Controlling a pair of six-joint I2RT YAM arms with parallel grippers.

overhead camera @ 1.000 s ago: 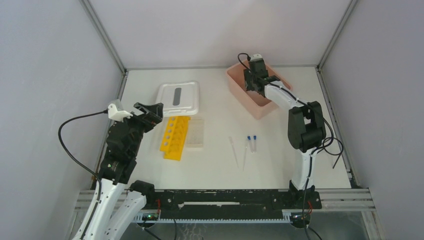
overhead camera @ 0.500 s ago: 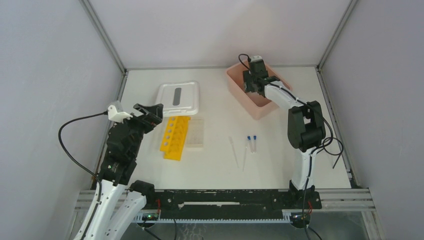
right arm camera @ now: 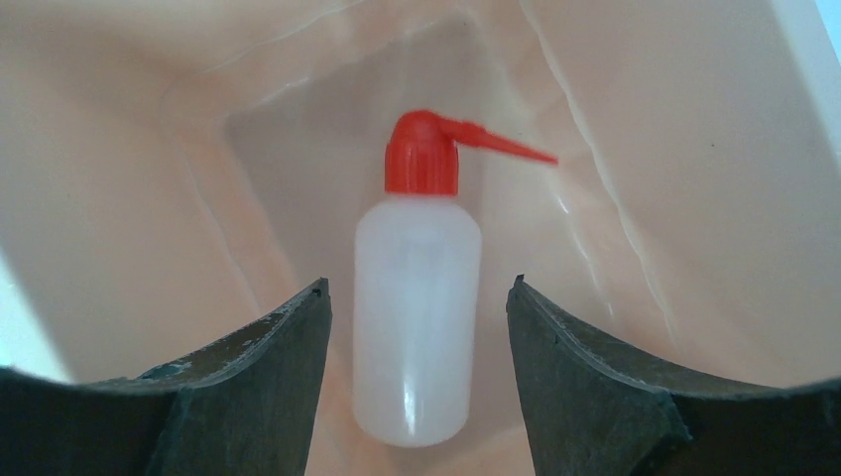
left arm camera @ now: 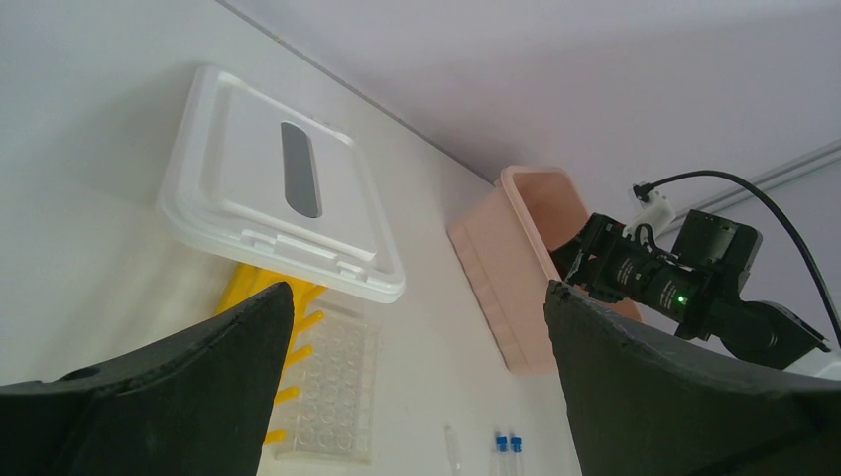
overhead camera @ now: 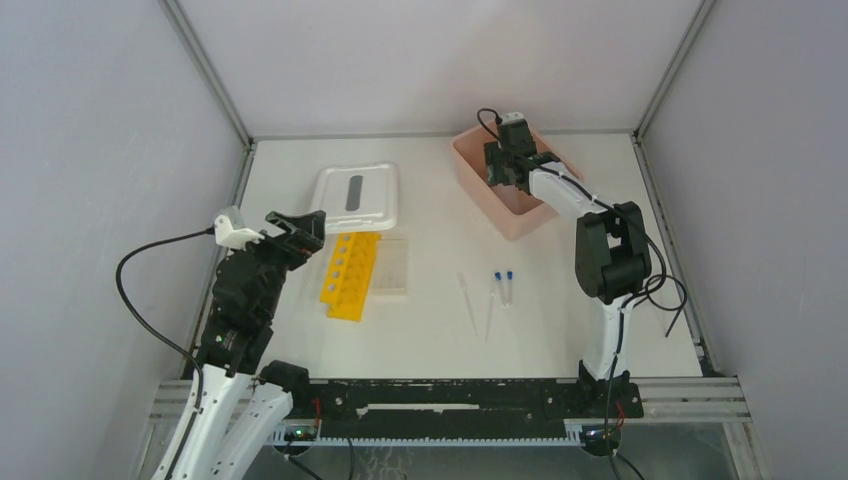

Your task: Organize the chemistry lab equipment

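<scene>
Left fingers (left arm camera: 188, 387) have eased back slightly, wide apart; right fingers (right arm camera: 248, 387), apart, flank the untouched squeeze bottle (right arm camera: 417, 307): probably light, slick, squashy, best gripped mid-body.

Walls of the pink tub (right arm camera: 645, 198) hem the squeeze bottle (right arm camera: 417, 317); the only way in is from above. At its six o'clock, droppers (overhead camera: 468, 303) and blue-capped tubes (overhead camera: 503, 287) lie on open desk (overhead camera: 560, 320).
</scene>
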